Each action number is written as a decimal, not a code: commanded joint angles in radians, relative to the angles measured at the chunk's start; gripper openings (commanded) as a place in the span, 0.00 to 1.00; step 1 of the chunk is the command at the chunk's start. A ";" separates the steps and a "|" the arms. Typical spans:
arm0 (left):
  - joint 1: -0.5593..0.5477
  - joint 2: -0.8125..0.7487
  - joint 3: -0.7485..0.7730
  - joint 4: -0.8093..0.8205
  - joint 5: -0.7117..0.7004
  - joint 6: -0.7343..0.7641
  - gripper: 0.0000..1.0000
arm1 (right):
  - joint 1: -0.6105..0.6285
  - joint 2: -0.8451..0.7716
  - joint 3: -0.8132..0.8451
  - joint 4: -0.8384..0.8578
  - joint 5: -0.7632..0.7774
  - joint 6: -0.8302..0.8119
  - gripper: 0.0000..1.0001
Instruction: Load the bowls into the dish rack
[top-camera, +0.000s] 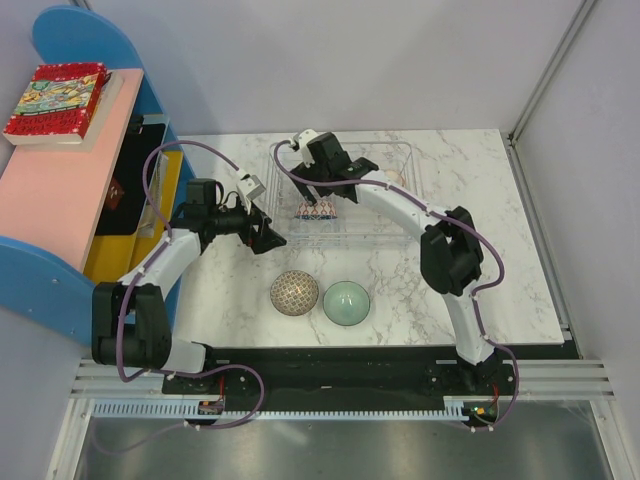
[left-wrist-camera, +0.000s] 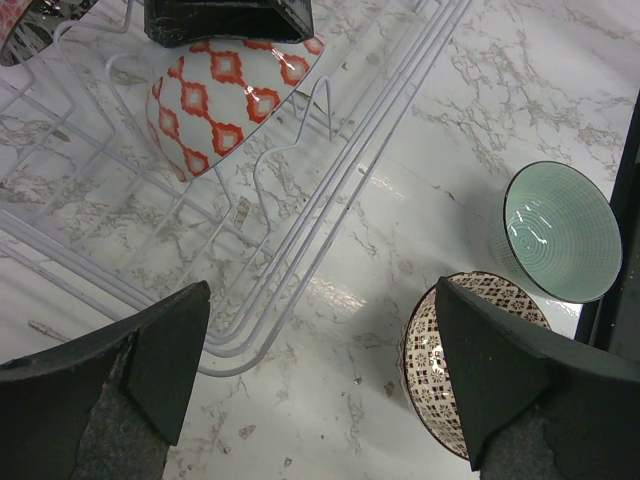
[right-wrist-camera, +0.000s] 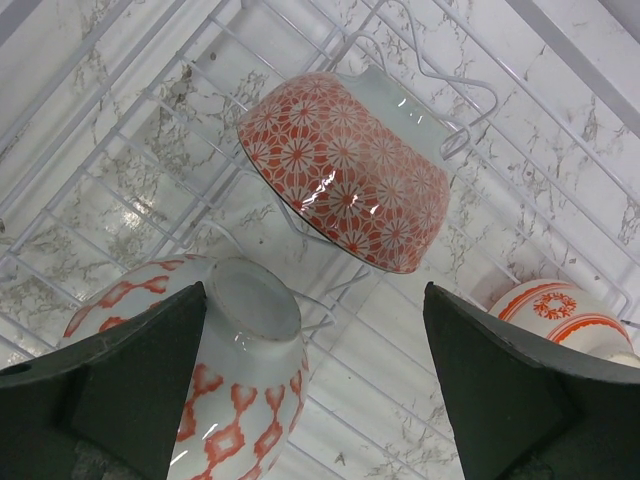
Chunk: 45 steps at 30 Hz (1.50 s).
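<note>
The clear dish rack (top-camera: 400, 150) stands at the back of the marble table. My right gripper (top-camera: 318, 207) hangs open inside it. In the right wrist view an orange floral bowl (right-wrist-camera: 345, 170) leans on the rack wires (right-wrist-camera: 130, 150). A white bowl with red diamonds (right-wrist-camera: 250, 330) lies beside my right gripper's (right-wrist-camera: 315, 385) left finger, and a third orange-ringed bowl (right-wrist-camera: 555, 310) shows at the right. My left gripper (top-camera: 270, 238) (left-wrist-camera: 320, 370) is open over bare table at the rack's front-left corner (left-wrist-camera: 300, 220). The beige lattice bowl (top-camera: 295, 293) (left-wrist-camera: 435, 370) and the mint bowl (top-camera: 346, 302) (left-wrist-camera: 560, 232) sit on the table in front.
A blue and pink shelf (top-camera: 60, 190) with a book (top-camera: 55, 100) on top stands left of the table. The table's near edge (top-camera: 380, 350) runs just in front of the two loose bowls.
</note>
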 joint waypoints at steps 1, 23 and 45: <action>-0.003 -0.035 -0.002 0.013 0.004 0.028 1.00 | 0.000 0.009 -0.037 -0.096 0.076 -0.032 0.96; -0.003 -0.044 -0.007 0.013 0.008 0.029 1.00 | -0.002 -0.090 -0.126 -0.082 0.093 -0.060 0.97; -0.003 -0.051 -0.012 0.009 0.008 0.034 1.00 | -0.002 -0.160 -0.085 -0.048 0.093 -0.075 0.95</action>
